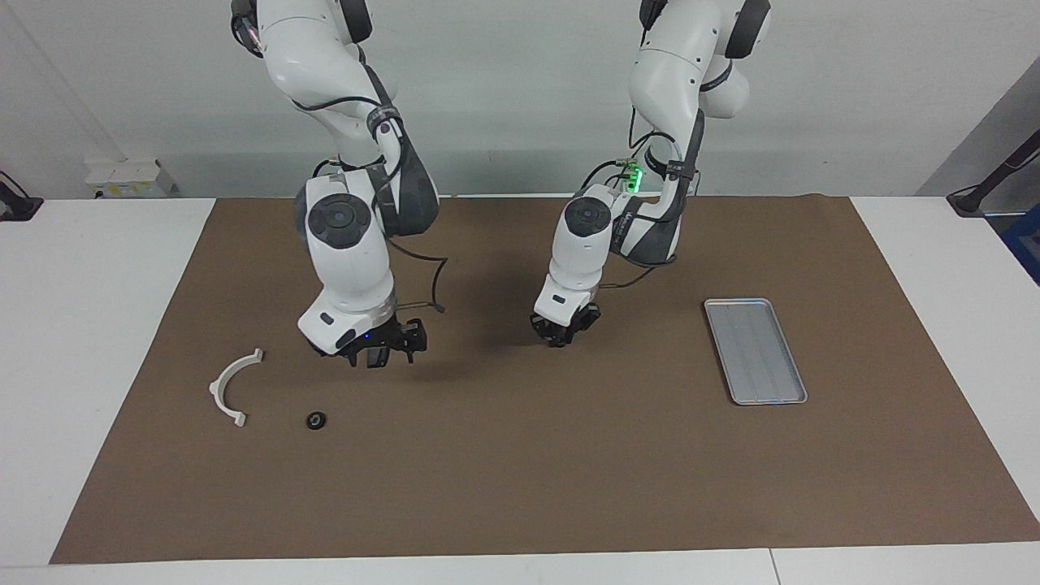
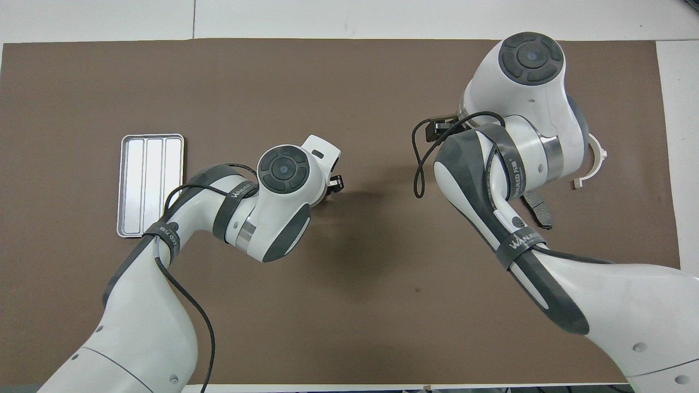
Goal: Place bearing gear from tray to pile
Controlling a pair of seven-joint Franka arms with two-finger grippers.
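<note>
A robot lab: two white arms [image 1: 349,236] at a brown-matted table [image 1: 569,487], bare grey wall.

A white table [image 1: 89,309] is covered over most of its top by a brown mat [image 1: 520,471], and bare white strips are left around the mat at both ends and along the edge farthest from the robots. A seam [image 1: 769,565] is seen in the table top near that edge. A plain pale wall [image 1: 504,97] is seen above the table. A white box [image 1: 130,179] is set against the wall by the table's corner. Dark clamps [image 1: 16,203] are fixed at the table's two ends near the wall. Even, soft light is cast, and faint shadows [image 1: 479,325] are thrown on the mat.
</note>
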